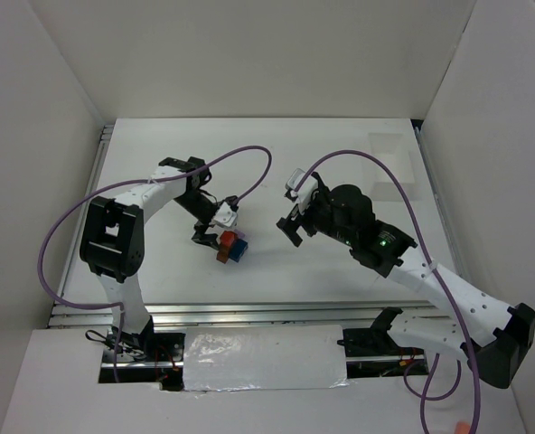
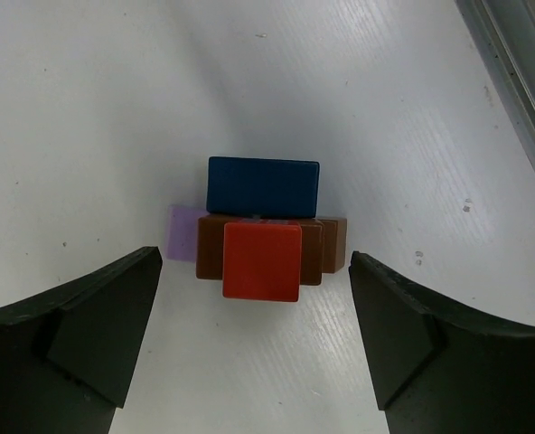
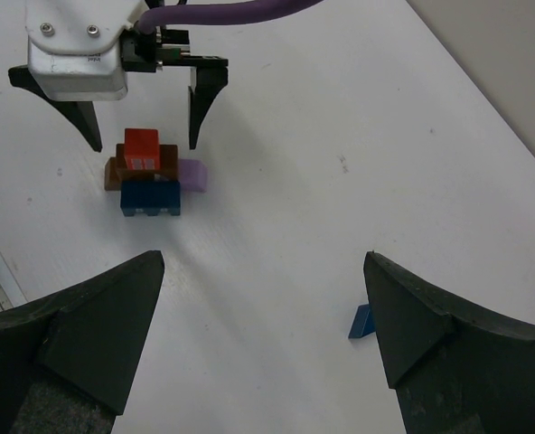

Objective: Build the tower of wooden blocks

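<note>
As I read the overhead view from the near edge outward, a crinkled foil-covered patch (image 1: pixel 263 358) lies between the two arm bases. Purple cables (image 1: pixel 60 231) loop off both arms.

Past that, towards the middle of the white table (image 1: pixel 340 136), stands the wood block tower (image 1: pixel 233 246), just on the left arm's side. My left wrist camera looks straight down on it. A red block (image 2: pixel 261 261) sits on top of a brown-orange layer (image 2: pixel 331 244). A blue block (image 2: pixel 263 186) lies against the far side of that layer, and a pale purple block (image 2: pixel 183 232) pokes out on the left. I cannot tell whether the brown-orange layer is one piece or two.

The left gripper (image 2: pixel 256 260) hangs right over the tower with its jaws spread wide. One finger stands on either side of the red block, with bare table showing in both gaps, so it grips nothing.

The right gripper (image 3: pixel 264 262) is well apart from the tower, pointed at it across the table. Its jaws are also wide open and empty. A small loose blue piece (image 3: pixel 361 323) lies on the table just beside its finger (image 3: pixel 448 353), partly hidden behind it.

Farthest out, near the back right corner, a clear plastic tray (image 1: pixel 396 163) lies flat.
</note>
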Robot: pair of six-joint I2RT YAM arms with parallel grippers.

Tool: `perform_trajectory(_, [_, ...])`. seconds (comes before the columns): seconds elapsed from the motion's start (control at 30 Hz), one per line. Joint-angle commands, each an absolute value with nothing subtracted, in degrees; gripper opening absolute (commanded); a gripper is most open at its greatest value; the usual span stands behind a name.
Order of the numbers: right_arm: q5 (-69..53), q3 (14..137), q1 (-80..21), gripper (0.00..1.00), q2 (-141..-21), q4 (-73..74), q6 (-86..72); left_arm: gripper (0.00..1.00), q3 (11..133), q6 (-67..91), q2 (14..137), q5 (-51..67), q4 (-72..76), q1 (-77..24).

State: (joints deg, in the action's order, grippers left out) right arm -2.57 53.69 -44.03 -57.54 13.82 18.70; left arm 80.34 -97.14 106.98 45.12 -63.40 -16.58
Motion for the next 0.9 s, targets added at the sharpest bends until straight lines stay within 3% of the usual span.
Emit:
perform_trajectory(0.0, [-2.5,56.3,-44.6,1.00,-57.3,13.8,19.0,0.99,81.4,-98.5,107.6,48.6,-65.2,-15.9])
perform_trajectory(0.27, [1.4,52.5,-44.6,1.00,-55.5,8.5,18.3,0.99,85.9,-101.8,104.3,53.6,-72.4,-13.6])
perform_trajectory(0.37, [4.8,51.2,-42.6,1.00,-55.3,7.4,13.1,0.99,88.9,-94.9,102.0,56.9,-69.5,-13.6])
perform_trajectory(0.47, [7.6,51.3,-39.1,1.00,-56.2,8.4,4.5,0.99,92.1,-82.7,99.3,58.1,-62.2,-13.6])
perform_trajectory(0.57, [7.0,49.9,-35.3,1.00,-57.2,8.5,-3.0,0.99,93.2,-47.7,97.0,56.2,-43.6,-14.6])
perform_trajectory(0.6, [7.6,50.0,-34.5,1.00,-57.7,9.5,-4.0,0.99,92.8,-38.8,96.5,53.7,-31.7,-15.1])
perform_trajectory(0.7, [11.0,50.5,-32.0,1.00,-60.0,13.3,-8.7,0.99,93.2,-16.7,94.9,35.6,-18.9,-18.3])
perform_trajectory(0.73, [13.4,50.6,-30.2,1.00,-60.8,14.8,-10.5,0.99,93.9,-12.7,94.7,26.6,-17.9,-19.0])
perform_trajectory(0.87, [15.0,50.3,-26.7,1.00,-65.4,17.5,-17.2,0.99,93.5,4.4,91.7,25.3,-18.0,-18.6])
